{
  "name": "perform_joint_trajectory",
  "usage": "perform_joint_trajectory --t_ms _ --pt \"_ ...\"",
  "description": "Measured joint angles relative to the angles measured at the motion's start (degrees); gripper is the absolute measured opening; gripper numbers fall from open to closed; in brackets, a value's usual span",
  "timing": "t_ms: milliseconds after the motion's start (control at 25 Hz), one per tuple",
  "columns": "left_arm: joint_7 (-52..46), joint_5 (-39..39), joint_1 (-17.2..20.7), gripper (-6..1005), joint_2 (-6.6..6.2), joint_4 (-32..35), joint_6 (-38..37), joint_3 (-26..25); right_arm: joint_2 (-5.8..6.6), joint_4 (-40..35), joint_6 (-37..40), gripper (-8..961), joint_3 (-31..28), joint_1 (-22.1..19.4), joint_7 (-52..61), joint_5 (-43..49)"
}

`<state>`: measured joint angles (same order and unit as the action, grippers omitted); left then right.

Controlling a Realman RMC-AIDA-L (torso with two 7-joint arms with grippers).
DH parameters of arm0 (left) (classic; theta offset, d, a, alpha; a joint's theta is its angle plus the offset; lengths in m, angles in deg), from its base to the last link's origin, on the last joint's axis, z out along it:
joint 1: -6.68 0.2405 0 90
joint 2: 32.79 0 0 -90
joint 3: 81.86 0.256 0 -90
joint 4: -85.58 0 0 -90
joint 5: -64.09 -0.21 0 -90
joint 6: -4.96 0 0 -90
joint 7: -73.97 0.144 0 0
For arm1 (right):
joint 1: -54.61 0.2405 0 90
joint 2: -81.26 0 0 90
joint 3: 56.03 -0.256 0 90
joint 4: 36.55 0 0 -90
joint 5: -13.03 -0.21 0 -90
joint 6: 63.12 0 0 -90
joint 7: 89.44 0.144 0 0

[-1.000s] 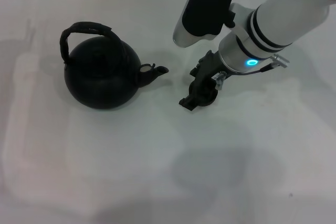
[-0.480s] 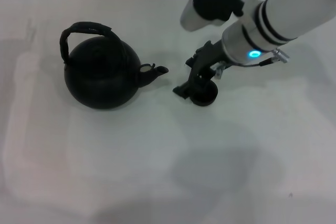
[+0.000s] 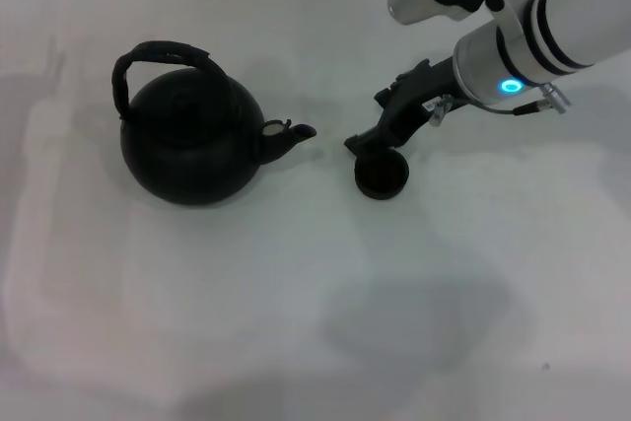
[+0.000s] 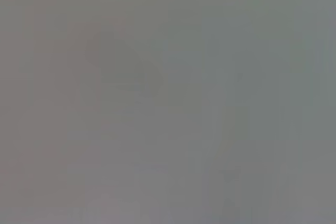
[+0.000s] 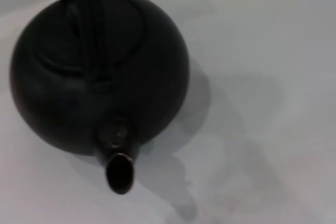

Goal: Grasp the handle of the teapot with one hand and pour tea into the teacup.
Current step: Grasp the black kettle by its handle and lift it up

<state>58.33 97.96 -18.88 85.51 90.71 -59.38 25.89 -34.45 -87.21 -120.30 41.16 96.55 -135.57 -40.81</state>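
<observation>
Fingers [image 3: 367, 139] of the right gripper: state unclear; teapot [image 3: 189, 139] spout points at teacup [image 3: 382, 176].

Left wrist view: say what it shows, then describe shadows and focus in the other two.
Left wrist view: blank grey blur, nothing identifiable. Head view: sharp, faint shadows by teapot and cup, right claw above the cup. Right wrist view: teapot close, soft-edged, its shadow alongside.

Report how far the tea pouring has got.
Done: the teacup stands on the table, just off the teapot's spout. In hand: the right gripper hangs just above the cup's far rim, holding nothing. Left: nothing grips the handle, the teapot sits upright, no pouring begun. The left arm is out of sight.
</observation>
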Motion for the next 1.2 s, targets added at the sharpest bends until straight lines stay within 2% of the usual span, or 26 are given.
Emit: perform_joint_trajectory --t_ms 160,320,480,720,920,1200 --pt "0.00 0.07 -0.09 846 -0.07 -0.06 0.00 0.00 0.08 0.27 1.78 848 -1.09 -0.46 -0.01 0.26" --pt "0.00 0.30 -0.10 846 -0.04 -0.04 0.01 0.01 0.07 1.36 5.10 847 -5.93 -1.83 -1.19 0.08" --pt "0.00 0.68 -0.04 847 0.04 -0.05 0.00 0.00 -0.06 1.85 12.05 847 -10.30 -4.52 -3.98 -4.10" --pt "0.00 0.76 -0.01 847 -0.02 -0.04 0.00 0.01 0.06 4.55 24.59 846 -12.53 -10.14 -19.52 -29.67" --pt "0.00 0.77 -0.01 847 -0.02 -0.03 0.00 0.00 -0.14 13.91 25.97 845 -16.72 -10.31 -37.49 -56.19" --pt "-0.16 0.29 1.23 847 0.26 0.04 -0.01 0.40 -0.43 25.13 26.16 845 -25.19 -10.30 -66.47 -75.89"
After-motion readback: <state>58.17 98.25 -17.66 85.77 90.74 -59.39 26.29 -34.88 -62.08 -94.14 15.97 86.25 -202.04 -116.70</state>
